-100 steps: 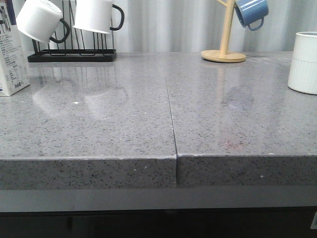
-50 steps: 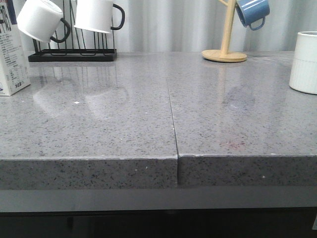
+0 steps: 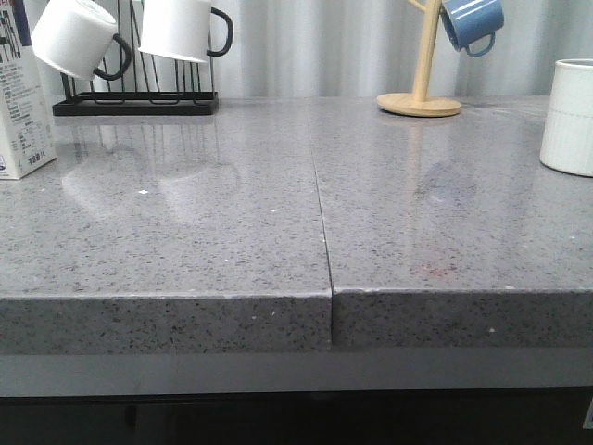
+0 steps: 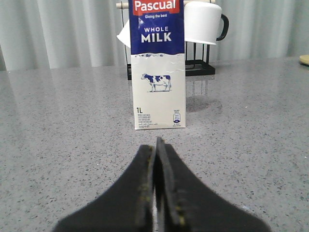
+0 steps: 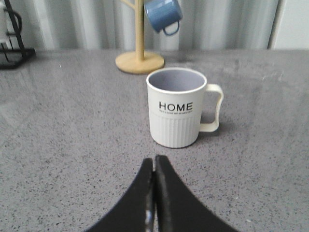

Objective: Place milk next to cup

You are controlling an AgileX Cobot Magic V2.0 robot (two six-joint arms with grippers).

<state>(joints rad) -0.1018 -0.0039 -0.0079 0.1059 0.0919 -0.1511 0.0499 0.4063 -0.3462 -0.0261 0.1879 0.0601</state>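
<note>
Nothing's been picked up yet, looks like the very start. The milk (image 3: 20,111) stands upright at the far left edge of the surface (image 3: 232,232), with the left end effector (image 4: 155,159) pinched closed and pointed at it, well short. It'll need to open before grabbing. Lots of bare room across the middle. The cup (image 3: 567,116) sits far right; the right end effector (image 5: 154,181) is also closed, empty.
</note>
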